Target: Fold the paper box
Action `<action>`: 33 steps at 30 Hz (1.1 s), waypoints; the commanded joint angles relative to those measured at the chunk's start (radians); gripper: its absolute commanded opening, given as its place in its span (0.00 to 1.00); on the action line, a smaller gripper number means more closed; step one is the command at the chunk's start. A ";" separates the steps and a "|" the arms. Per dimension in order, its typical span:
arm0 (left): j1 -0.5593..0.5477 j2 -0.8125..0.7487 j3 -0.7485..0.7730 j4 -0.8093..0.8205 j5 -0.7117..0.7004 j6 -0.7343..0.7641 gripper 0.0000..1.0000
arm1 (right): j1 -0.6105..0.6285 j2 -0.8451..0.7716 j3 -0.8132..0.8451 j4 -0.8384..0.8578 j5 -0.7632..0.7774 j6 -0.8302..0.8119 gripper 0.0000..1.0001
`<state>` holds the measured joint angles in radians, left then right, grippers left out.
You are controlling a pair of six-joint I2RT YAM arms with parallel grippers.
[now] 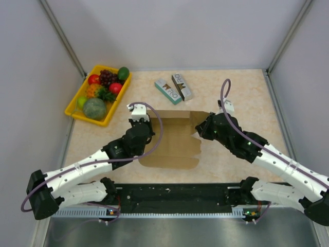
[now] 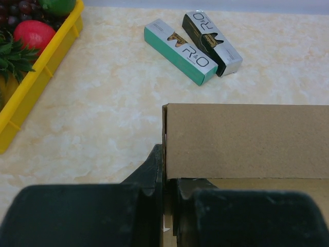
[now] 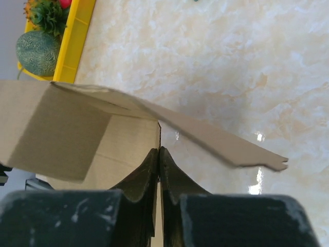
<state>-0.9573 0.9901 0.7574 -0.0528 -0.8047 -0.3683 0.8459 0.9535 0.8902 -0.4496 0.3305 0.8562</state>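
Note:
The paper box (image 1: 172,139) is a plain brown cardboard sheet, partly folded and held up above the table, its far panel raised upright. My left gripper (image 1: 139,119) is shut on the box's left side wall; the left wrist view shows the thin cardboard edge (image 2: 165,154) pinched between its black fingers, beside the raised back panel (image 2: 247,141). My right gripper (image 1: 201,128) is shut on the box's right side wall (image 3: 158,135), the wall's edge squeezed between its fingertips. A loose tabbed flap (image 3: 226,144) slants out to the right of that grip.
A yellow fruit tray (image 1: 74,110) with fruit stands at the far left. Two small printed cartons, teal (image 1: 167,91) and dark brown-white (image 1: 182,86), lie behind the box. Grey walls enclose the table on three sides.

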 commanded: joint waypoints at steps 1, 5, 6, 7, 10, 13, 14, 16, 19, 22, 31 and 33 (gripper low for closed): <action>0.000 0.025 0.022 0.085 0.007 -0.014 0.00 | 0.028 0.007 0.042 0.038 -0.010 -0.023 0.01; 0.000 0.044 0.033 0.085 0.021 -0.026 0.00 | 0.028 0.028 0.046 0.046 -0.028 -0.020 0.01; 0.000 0.042 0.033 0.087 0.025 -0.030 0.00 | 0.028 0.031 0.044 0.049 -0.034 -0.017 0.01; 0.000 0.044 0.034 0.088 0.033 -0.035 0.00 | 0.028 0.040 0.036 0.064 -0.045 -0.013 0.02; 0.000 0.036 0.042 0.082 0.047 -0.057 0.00 | 0.028 0.047 0.018 0.112 -0.071 -0.003 0.07; 0.000 0.038 0.054 0.073 0.058 -0.078 0.00 | 0.027 0.059 0.012 0.135 -0.090 -0.002 0.12; 0.000 0.038 0.057 0.068 0.061 -0.080 0.00 | 0.028 0.067 0.012 0.143 -0.094 -0.003 0.13; 0.000 0.039 0.059 0.067 0.062 -0.084 0.00 | 0.028 0.070 0.013 0.152 -0.113 -0.006 0.15; 0.000 0.036 0.059 0.059 0.064 -0.095 0.00 | 0.028 0.070 0.001 0.163 -0.104 -0.006 0.18; 0.000 0.021 0.053 0.056 0.068 -0.113 0.00 | 0.028 0.068 -0.017 0.167 -0.096 -0.006 0.19; 0.000 -0.024 0.031 0.034 0.088 -0.181 0.00 | 0.028 0.028 -0.129 0.233 -0.076 -0.003 0.18; 0.002 -0.027 0.028 0.033 0.091 -0.190 0.00 | 0.027 0.024 -0.148 0.232 -0.077 -0.002 0.19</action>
<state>-0.9562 1.0142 0.7658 -0.1143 -0.7475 -0.4717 0.8577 1.0000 0.7830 -0.2462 0.2424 0.8581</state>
